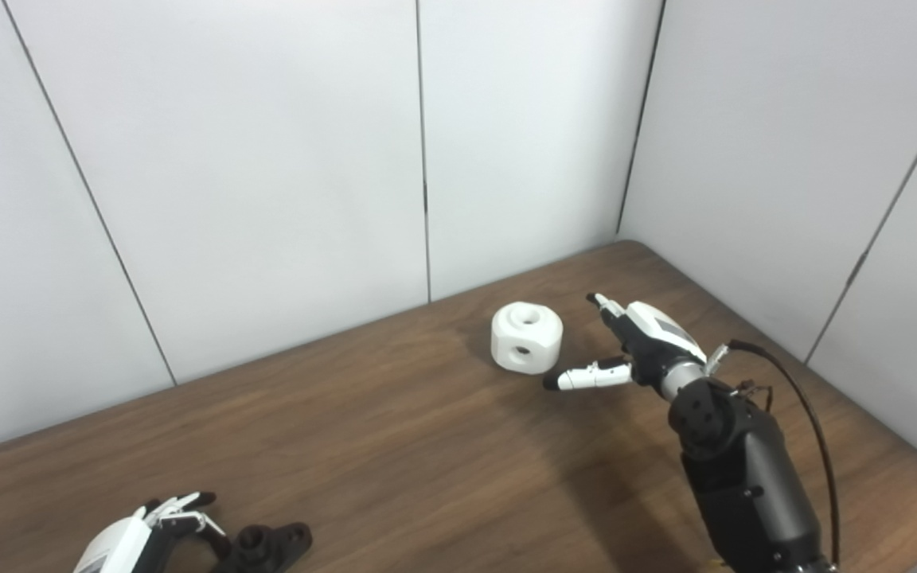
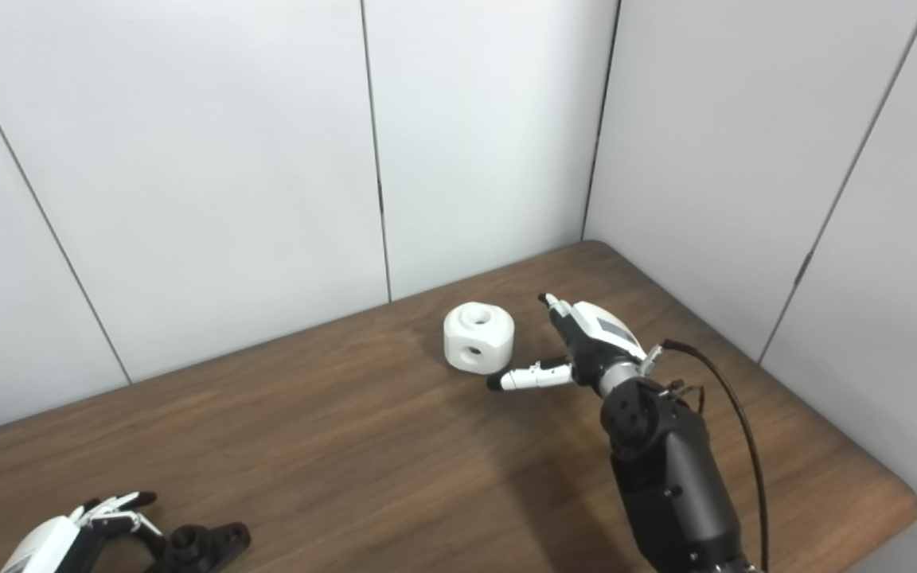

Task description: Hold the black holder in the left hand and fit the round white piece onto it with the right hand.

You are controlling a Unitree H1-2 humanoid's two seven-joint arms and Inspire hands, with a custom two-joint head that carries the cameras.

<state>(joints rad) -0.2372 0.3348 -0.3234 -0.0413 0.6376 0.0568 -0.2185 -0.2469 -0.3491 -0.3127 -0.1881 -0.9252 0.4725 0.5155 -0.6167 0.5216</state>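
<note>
Left eye view: wooden tabletop [image 1: 395,446] backed by pale wall panels [image 1: 251,159] meeting in a corner at about 1 o'clock. Round white piece [image 1: 527,337] resting on the tabletop just off centre toward 4 o'clock, close to the back edge, one hole facing up and another facing the camera. Right hand [image 1: 640,342] reaching in from 4 o'clock on a black forearm, hovering just beside the white piece at its 3 o'clock; fingers [image 1: 606,309] stretched forward toward the wall, thumb [image 1: 586,376] splayed out sideways toward 9 o'clock with its dark tip just short of the piece's lower right edge; spread wide, gripping nothing, apart from the piece by a narrow gap. Thin black cable [image 1: 805,414] arching from the wrist down along the forearm. Down at 7 o'clock, at the picture's bottom edge, left hand [image 1: 144,533] only partly in frame, white back uppermost, fingers [image 1: 180,503] curled toward 3 o'clock. Black holder [image 1: 263,545] lying on the tabletop right against those fingers; contact seems to exist, though hard to tell whether closed on it or merely resting beside it. Holder and white piece well apart, at opposite ends of the tabletop.
</note>
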